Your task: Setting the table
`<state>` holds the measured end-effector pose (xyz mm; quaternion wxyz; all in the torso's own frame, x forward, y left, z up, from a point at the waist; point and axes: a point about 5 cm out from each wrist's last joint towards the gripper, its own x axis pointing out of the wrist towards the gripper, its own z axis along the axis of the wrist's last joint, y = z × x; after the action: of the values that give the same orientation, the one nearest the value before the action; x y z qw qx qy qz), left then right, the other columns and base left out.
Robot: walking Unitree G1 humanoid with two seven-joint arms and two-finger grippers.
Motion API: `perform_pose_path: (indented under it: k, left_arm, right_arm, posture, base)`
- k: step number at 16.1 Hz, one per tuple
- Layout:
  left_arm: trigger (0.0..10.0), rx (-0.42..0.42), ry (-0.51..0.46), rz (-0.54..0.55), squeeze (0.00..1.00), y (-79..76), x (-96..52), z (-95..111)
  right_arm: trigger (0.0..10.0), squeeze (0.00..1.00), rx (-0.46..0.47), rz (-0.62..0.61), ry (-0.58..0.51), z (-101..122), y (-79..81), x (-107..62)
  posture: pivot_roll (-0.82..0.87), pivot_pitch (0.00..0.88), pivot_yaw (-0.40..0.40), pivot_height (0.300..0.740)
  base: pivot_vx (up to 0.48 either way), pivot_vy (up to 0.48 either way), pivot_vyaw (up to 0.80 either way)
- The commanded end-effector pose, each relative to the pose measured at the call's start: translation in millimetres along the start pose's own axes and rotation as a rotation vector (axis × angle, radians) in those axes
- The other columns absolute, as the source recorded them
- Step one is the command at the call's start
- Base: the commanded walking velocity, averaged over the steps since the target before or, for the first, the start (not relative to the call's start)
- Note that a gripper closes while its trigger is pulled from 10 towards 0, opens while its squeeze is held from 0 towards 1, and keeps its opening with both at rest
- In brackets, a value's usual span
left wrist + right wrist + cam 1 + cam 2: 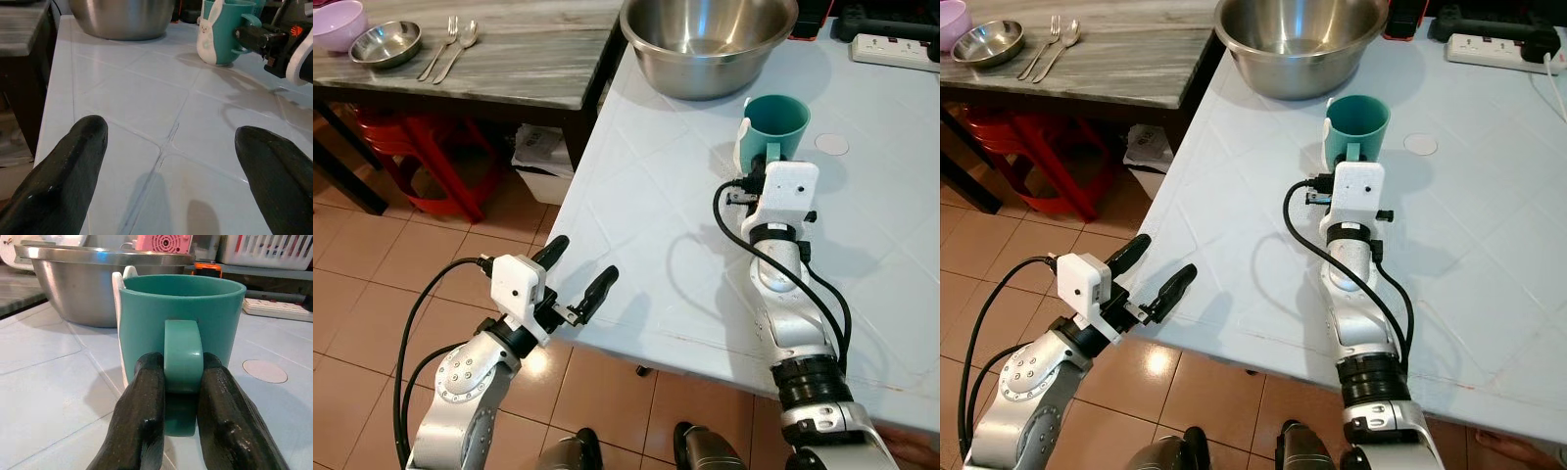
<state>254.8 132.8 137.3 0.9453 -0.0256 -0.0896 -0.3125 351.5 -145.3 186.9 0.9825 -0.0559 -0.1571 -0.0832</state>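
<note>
The right hand (182,382) is clamped on the handle of the teal mug (776,125), which stands upright on the white tiled bench (646,215) just beside the large steel mixing bowl (708,43), while the left hand (576,276) hovers fully spread, empty, at the bench's near edge.

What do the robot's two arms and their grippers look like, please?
Both arms are jointed silver metal with black bands. Each wrist carries a white boxy camera housing, and black cables loop along each forearm. The left gripper and the right gripper each have two long, rounded, matte black fingers.
</note>
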Motion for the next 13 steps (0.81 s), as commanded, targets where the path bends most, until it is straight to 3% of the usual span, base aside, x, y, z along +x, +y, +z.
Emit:
perform_pose_path:
  k: [1, 5, 6, 7, 9, 11, 12, 13]
  left_arm:
    - [10.0, 0.002, -0.011, -0.006, 0.0, -1.1, -1.6, 2.6]
    - [10.0, -0.095, -0.044, 0.024, 0.0, 3.6, 2.6, 4.7]
    - [10.0, -0.186, -0.057, -0.029, 0.0, 0.3, 4.5, 8.5]
    - [10.0, -0.178, -0.046, -0.065, 0.0, -1.7, 5.5, 9.4]
    - [10.0, -0.136, -0.03, 0.042, 0.0, 11.7, 3.6, 2.6]
    - [10.0, -0.079, -0.004, 0.174, 0.0, 27.8, 1.9, -4.4]
    - [10.0, -0.009, 0.033, 0.318, 0.0, 43.4, 0.1, -9.4]
    - [10.0, -0.007, 0.092, 0.474, 0.0, 60.9, -3.1, -16.0]
  right_arm:
    - [0.0, 0.0, 0.009, 0.008, 0.01, -2.3, -1.2, -4.2]
    - [0.0, 0.0, 0.018, 0.056, -0.009, 0.7, -2.1, -11.7]
    - [0.0, 0.0, 0.025, 0.07, -0.012, 1.5, -2.8, -14.0]
    - [0.2, 0.0, 0.026, 0.076, -0.011, 1.6, -4.7, -15.6]
    - [10.0, 0.0, 0.025, 0.104, -0.009, 2.9, -5.7, -20.7]
    - [10.0, 0.0, 0.031, 0.129, -0.02, 5.1, -4.3, -27.9]
    - [10.0, 0.0, 0.031, 0.145, -0.023, 5.8, -3.1, -33.3]
    - [10.0, 0.0, 0.03, 0.171, -0.021, 5.7, -2.0, -39.5]
  posture:
    - [-0.09, 0.237, 0.07, 0.74]
    - [-0.1, 0.211, 0.051, 0.74]
    - [-0.11, 0.208, 0.047, 0.74]
    - [-0.1, 0.206, 0.045, 0.74]
    - [-0.11, 0.196, 0.041, 0.74]
    - [-0.11, 0.189, 0.039, 0.74]
    - [-0.12, 0.182, 0.036, 0.74]
    - [-0.12, 0.182, 0.036, 0.74]
  base:
    - [0.0, 0.0, 0.0]
    - [0.0, 0.0, 0.0]
    - [0.0, 0.0, 0.0]
    - [0.0, 0.0, 0.0]
    - [0.0, 0.0, 0.0]
    - [0.0, 0.0, 0.0]
    - [0.0, 0.0, 0.0]
    - [0.0, 0.0, 0.0]
